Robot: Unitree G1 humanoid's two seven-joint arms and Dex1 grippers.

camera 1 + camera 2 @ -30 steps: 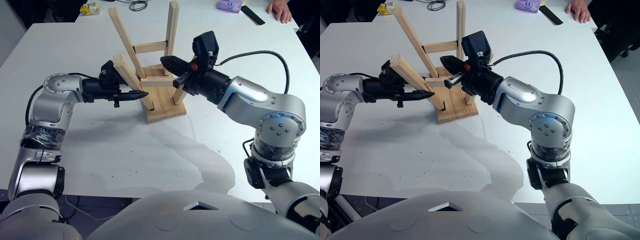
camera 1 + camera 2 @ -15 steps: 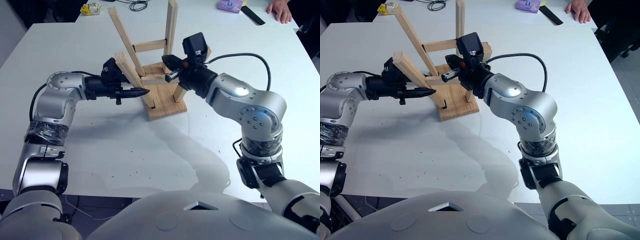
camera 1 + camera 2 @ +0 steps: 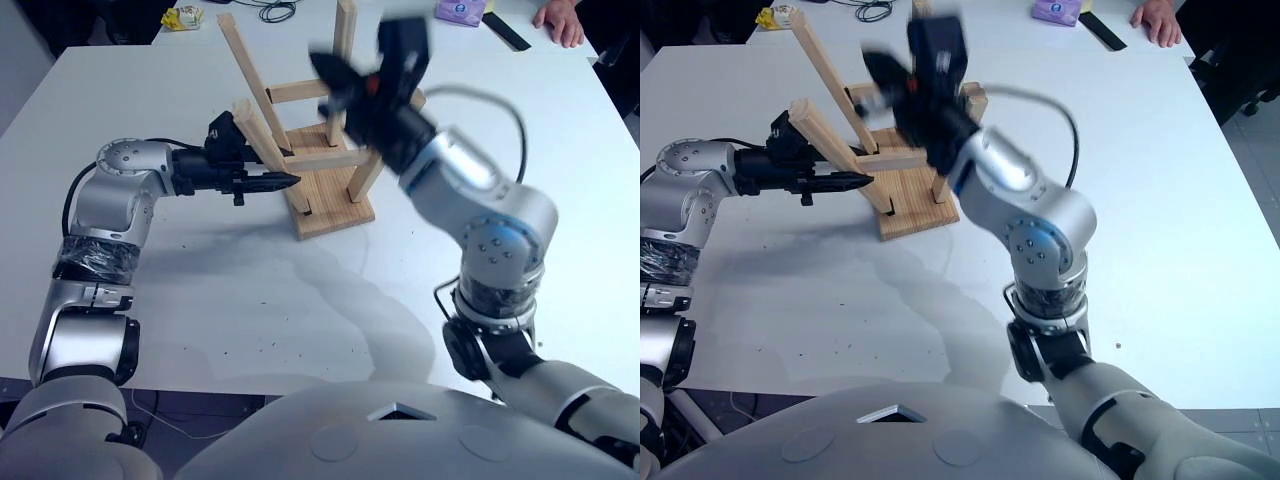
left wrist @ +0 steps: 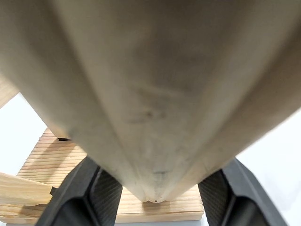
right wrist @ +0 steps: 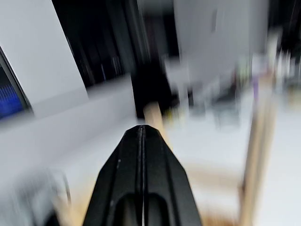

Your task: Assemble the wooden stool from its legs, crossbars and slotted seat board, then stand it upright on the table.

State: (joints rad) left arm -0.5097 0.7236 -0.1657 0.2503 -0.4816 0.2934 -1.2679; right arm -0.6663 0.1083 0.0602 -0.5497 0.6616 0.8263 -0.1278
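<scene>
Stool (image 3: 312, 150), wooden, resting inverted at the far middle of the table (image 3: 200, 290). The slotted seat board (image 3: 335, 212) lies flat on the surface and the legs point upward. This is judged the assembly posture, since it leaves the leg ends and joints open to reach.

Legs: four seated in the board. The near-left leg (image 3: 262, 135) and far-left leg (image 3: 246, 68) lean leftward.

Crossbars: one spans the far pair (image 3: 300, 93) and one sits lower between the near pair (image 3: 322, 160).

Left gripper (image 3: 280, 181): on the left of the stool, at the near-left leg. Its fingers are clasped around the leg, with the tip at the foot of that leg just above the board. It is judged to be bracing the leaning leg.

Right gripper (image 5: 142, 133): raised over the far crossbar and blurred. The fingers are pressed together along a thin seam and carry nothing.

Status: the frame appears joined. The stool is not yet turned upright.

Sundries: purple packet (image 3: 458, 11) at far right, yellow item (image 3: 181, 17) at far left.
</scene>
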